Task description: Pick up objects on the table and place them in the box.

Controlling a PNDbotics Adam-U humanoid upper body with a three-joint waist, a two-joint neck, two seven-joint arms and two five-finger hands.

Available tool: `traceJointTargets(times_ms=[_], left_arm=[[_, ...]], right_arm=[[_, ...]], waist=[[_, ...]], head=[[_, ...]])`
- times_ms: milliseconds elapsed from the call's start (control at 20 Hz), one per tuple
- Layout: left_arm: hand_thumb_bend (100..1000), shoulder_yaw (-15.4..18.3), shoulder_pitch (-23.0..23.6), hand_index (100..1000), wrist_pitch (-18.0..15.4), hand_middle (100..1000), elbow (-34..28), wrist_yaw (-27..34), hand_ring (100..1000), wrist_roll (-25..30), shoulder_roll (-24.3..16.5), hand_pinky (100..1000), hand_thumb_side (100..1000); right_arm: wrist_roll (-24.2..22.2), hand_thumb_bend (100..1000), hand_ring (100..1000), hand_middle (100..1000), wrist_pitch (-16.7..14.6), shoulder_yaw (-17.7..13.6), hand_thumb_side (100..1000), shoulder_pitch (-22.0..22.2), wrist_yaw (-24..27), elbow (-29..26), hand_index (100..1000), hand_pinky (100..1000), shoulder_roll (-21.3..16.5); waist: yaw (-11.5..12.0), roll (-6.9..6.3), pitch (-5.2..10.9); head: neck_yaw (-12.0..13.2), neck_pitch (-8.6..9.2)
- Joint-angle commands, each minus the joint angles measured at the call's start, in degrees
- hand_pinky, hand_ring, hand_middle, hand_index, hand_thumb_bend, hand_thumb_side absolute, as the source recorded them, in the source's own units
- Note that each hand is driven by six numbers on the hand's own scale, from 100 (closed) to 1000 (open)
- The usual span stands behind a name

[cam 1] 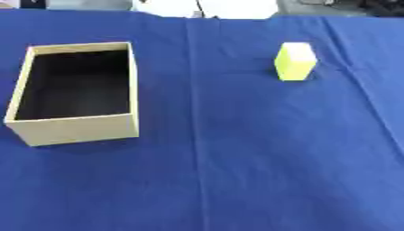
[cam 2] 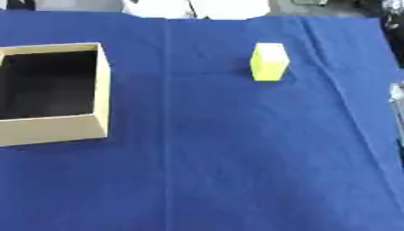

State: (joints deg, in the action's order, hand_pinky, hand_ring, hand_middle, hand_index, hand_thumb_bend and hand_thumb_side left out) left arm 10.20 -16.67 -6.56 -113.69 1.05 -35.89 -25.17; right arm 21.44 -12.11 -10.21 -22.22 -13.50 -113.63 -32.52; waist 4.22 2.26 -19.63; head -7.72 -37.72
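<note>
A yellow block [cam 1: 295, 62] stands upright on the blue tablecloth [cam 1: 236, 158], on the right side toward the far edge. Its top face looks paler than its sides, almost white, and its front faces are a bright yellow-green. No writing, label or brand mark can be read on it. Nothing touches it; the cloth around it is bare.

Well apart from it, on the left side, sits an open cardboard box [cam 1: 79, 128]. It is rectangular, with tan walls and a dark inside, its sides about equally long. Nothing can be made out within it. Its outer walls carry no print that can be read. In the right eye view the box is cut off by the left edge.

The cloth covers the whole table and shows a straight crease running from the far edge toward the near one, passing between the box and the block. Further folds slant across the right side.

Neither hand appears in either view. At the right edge of the right eye view a thin pale sliver [cam 2: 397, 106] shows, too little to tell what it is.
</note>
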Motion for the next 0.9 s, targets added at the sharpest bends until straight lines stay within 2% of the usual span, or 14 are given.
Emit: traceJointTargets(times_ms=[50, 450, 600, 700, 800, 850, 900], left_arm=[[383, 0.7, -0.62, 729, -0.24, 632, -0.9, 0.27, 679, 0.1, -0.75, 914, 820], [384, 0.67, -0.62, 728, -0.23, 632, -0.9, 0.33, 680, 0.12, -0.78, 914, 819], [385, 0.58, -0.53, 728, -0.19, 632, -0.9, 0.4, 680, 0.21, -0.9, 913, 818], [383, 0.46, -0.46, 728, -0.14, 632, -0.9, 0.48, 680, 0.34, -0.95, 914, 819], [383, 0.32, -0.34, 728, -0.03, 632, -0.9, 0.56, 680, 0.5, -0.94, 914, 819], [383, 0.27, -0.27, 728, 0.01, 633, -0.9, 0.59, 680, 0.57, -0.98, 914, 818], [383, 0.23, -0.22, 728, 0.04, 633, -0.9, 0.63, 680, 0.63, -1.01, 913, 818]], right_arm=[[-0.06, 100, 839, 796, -0.15, -0.43, 683, -0.51, 0.23, -0.96, 863, 772, -1.01], [-0.5, 100, 842, 799, 0.28, -0.21, 679, -0.75, 0.01, -0.96, 866, 774, -1.88], [-3.29, 100, 848, 808, 3.14, 1.0, 671, -2.56, -1.77, -0.95, 870, 781, -5.88], [-6.76, 100, 856, 815, 5.55, 2.57, 550, -4.67, -3.58, -0.03, 873, 787, -10.03], [-10.79, 100, 856, 814, 7.14, 4.32, 521, -7.1, -4.57, 2.31, 873, 789, -13.79], [-12.86, 100, 859, 813, 7.52, 5.24, 473, -8.34, -4.79, 3.73, 875, 795, -15.76], [-15.03, 100, 866, 820, 7.66, 6.1, 485, -9.64, -4.84, 5.26, 879, 801, -17.52]], waist=[[-0.06, -0.14, 0.87], [-0.05, -0.13, 1.0], [0.07, -0.08, 1.31], [0.12, 0.03, 1.62], [0.19, 0.11, 1.89], [0.25, 0.14, 2.05], [0.3, 0.15, 2.2]], head=[[-0.15, 0.54], [-0.18, 0.57], [-0.34, 0.37], [-0.58, 0.18], [-0.76, 0.06], [-0.83, -0.03], [-0.87, -0.13]])
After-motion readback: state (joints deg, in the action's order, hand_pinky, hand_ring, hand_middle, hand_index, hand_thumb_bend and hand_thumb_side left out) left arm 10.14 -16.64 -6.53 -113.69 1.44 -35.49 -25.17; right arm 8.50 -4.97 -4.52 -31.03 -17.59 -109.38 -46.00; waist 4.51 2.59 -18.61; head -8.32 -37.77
